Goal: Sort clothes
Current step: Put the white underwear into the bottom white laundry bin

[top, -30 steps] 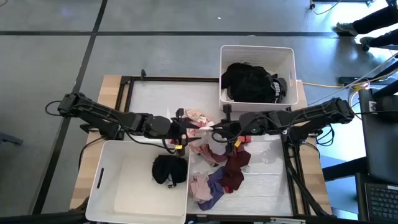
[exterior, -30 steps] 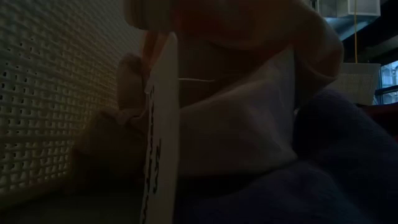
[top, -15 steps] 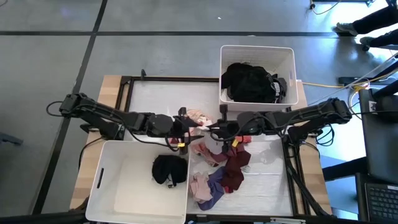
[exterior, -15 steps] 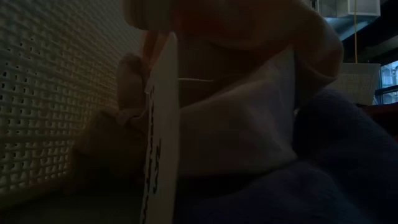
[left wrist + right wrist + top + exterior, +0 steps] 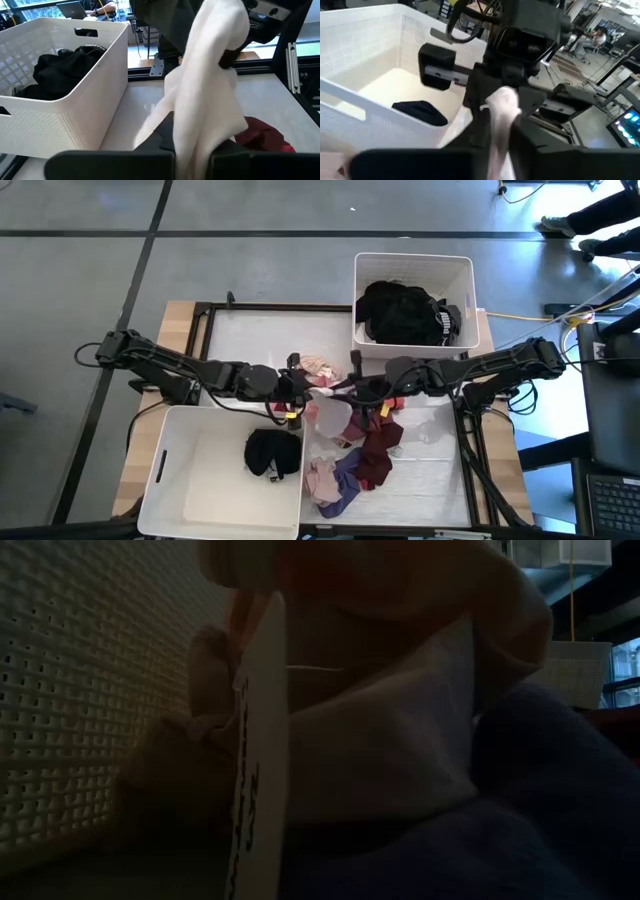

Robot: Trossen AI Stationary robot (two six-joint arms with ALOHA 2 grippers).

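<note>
Beyond the heap of small pink, maroon and purple fabric garments (image 5: 348,452) lies bare white tabletop (image 5: 250,335) — open passage; two white perforated plastic bins (image 5: 412,260) (image 5: 180,480) flank the heap.

Two white perforated plastic bins (image 5: 222,470) (image 5: 412,270) sit at opposite corners of the table (image 5: 250,330), a heap of small fabric garments (image 5: 350,455) between them, beside the nearer bin.
</note>
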